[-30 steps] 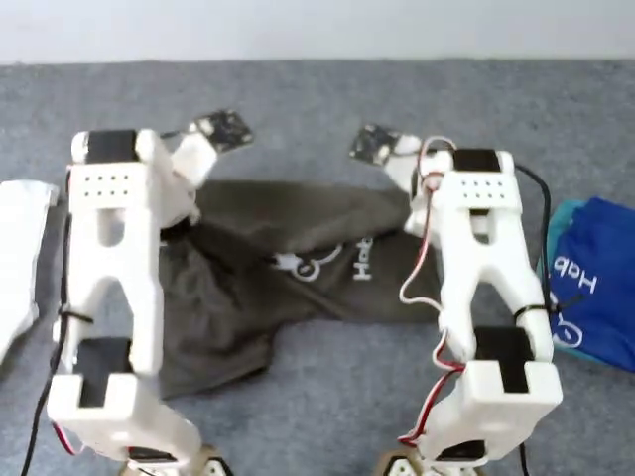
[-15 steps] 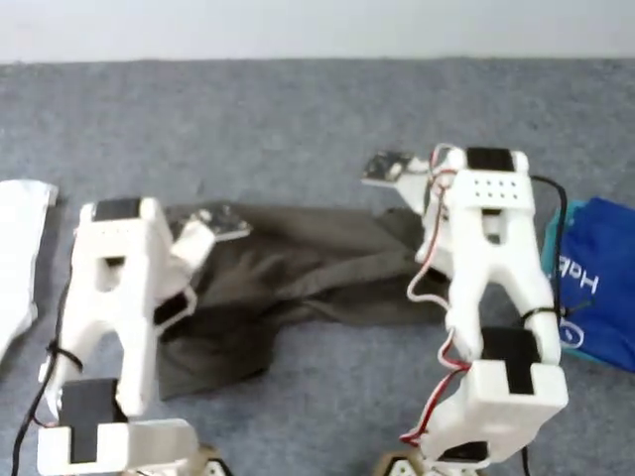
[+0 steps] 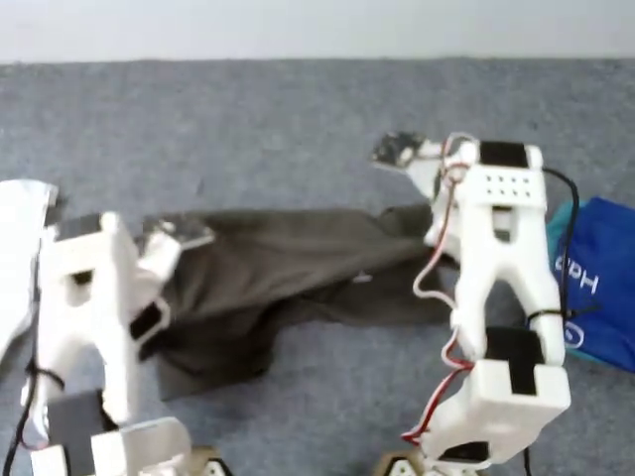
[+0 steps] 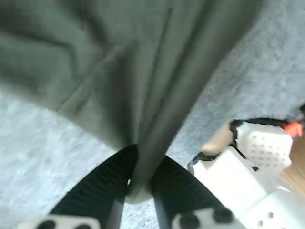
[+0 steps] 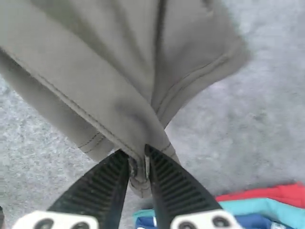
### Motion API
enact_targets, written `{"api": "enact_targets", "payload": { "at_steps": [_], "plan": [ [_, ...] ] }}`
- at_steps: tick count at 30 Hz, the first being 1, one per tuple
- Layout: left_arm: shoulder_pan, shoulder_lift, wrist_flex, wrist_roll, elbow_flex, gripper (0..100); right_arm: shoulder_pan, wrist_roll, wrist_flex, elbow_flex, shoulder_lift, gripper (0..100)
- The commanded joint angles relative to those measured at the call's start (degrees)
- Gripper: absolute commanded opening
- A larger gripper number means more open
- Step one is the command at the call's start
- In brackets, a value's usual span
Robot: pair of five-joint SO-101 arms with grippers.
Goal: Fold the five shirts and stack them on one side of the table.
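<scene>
A dark olive shirt (image 3: 288,268) stretches across the middle of the grey table, bunched and partly lifted between both arms. My left gripper (image 4: 139,183) is shut on one edge of the olive shirt (image 4: 124,76), at the shirt's left end in the high view. My right gripper (image 5: 137,164) is shut on a hemmed corner of the olive shirt (image 5: 119,71), at the shirt's right end. A blue shirt (image 3: 593,288) lies at the table's right edge, and a white shirt (image 3: 20,258) lies at the left edge.
Grey carpet-like table surface (image 3: 298,119) stretches open behind the olive shirt. The pile of blue, teal and red cloth (image 5: 257,210) lies close beside my right gripper. The left arm's own white base (image 4: 252,162) shows in the left wrist view.
The left arm moved back toward me and a little to the left, stretching the olive shirt wider. The white print on the shirt has mostly folded out of sight.
</scene>
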Motion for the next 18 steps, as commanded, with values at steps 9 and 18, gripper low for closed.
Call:
{"api": "enact_targets", "payload": {
  "at_steps": [9, 18],
  "plan": [
    [4.31, -10.99, 1.32, -4.13, 11.82, 2, 1.45, 4.84, 5.76, -6.15, -3.38, 1.0],
    [4.13, -11.6, -0.53, 0.18, 8.66, 11, 1.71, 4.84, 7.96, -6.24, 0.04, 14.4]
  ]
}}
